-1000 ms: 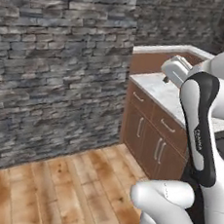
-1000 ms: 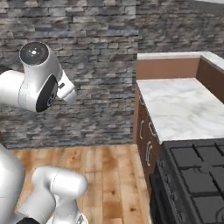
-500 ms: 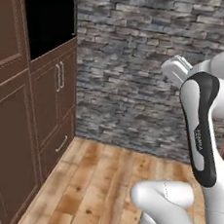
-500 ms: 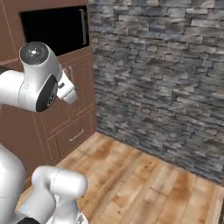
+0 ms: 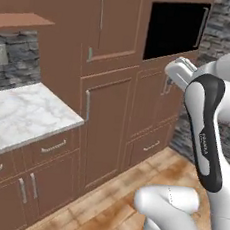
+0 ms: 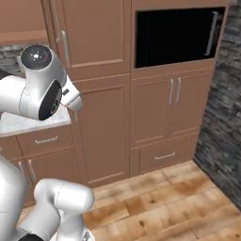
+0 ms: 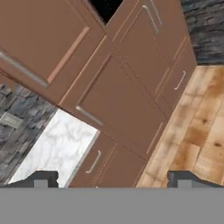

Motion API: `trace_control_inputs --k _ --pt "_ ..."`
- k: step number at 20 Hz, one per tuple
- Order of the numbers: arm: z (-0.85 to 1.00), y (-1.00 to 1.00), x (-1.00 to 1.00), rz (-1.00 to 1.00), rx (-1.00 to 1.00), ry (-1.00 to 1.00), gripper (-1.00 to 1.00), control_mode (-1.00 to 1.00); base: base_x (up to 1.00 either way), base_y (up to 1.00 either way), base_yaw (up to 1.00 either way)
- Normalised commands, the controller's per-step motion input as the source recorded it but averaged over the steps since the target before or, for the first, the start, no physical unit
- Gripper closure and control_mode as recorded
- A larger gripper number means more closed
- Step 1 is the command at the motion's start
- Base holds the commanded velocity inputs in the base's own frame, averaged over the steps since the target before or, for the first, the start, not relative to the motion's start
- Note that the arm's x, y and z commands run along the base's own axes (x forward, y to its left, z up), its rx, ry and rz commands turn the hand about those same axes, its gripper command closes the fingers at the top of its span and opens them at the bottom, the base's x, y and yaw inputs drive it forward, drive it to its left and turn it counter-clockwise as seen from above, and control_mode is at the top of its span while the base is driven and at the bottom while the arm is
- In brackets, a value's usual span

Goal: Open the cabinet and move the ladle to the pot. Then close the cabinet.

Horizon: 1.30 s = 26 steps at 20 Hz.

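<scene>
The cabinet [image 5: 114, 21] stands shut above the marble tabletop [image 5: 21, 115], its long silver handle [image 5: 102, 7] running vertically. The hand [image 7: 113, 178] hangs wide and empty. The base has turned, bringing the brown cupboards into view in place of stone wall.

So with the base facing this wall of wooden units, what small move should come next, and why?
Probably keep turning the base left, toward the counter, with the arm held as it is. The brown wooden wall cabinet's recessed-panel door is shut, the hand holds nothing and hangs well away from the doors, above the white marble counter. No ladle or pot can be seen yet, so turning comes first.
</scene>
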Motion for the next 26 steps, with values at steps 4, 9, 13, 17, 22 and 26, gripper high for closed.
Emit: trace_control_inputs --k 4,9,13,17,22,26 --pt "0.0 0.0 0.0 0.0 0.0 0.0 -1.0 1.0 0.0 -0.04 0.88" --pt "0.0 0.0 0.0 0.0 0.0 0.0 -1.0 1.0 0.0 -0.03 0.78" --pt "0.0 0.0 0.0 0.0 0.0 0.0 -1.0 1.0 0.16 0.0 0.3" --pt "0.0 0.0 0.0 0.0 0.0 0.0 -1.0 1.0 0.73 -0.12 0.04" --pt "0.0 0.0 0.0 0.0 0.0 0.0 -1.0 1.0 0.67 -0.12 0.03" --pt "0.0 0.0 0.0 0.0 0.0 0.0 -1.0 1.0 0.51 0.06 0.0"
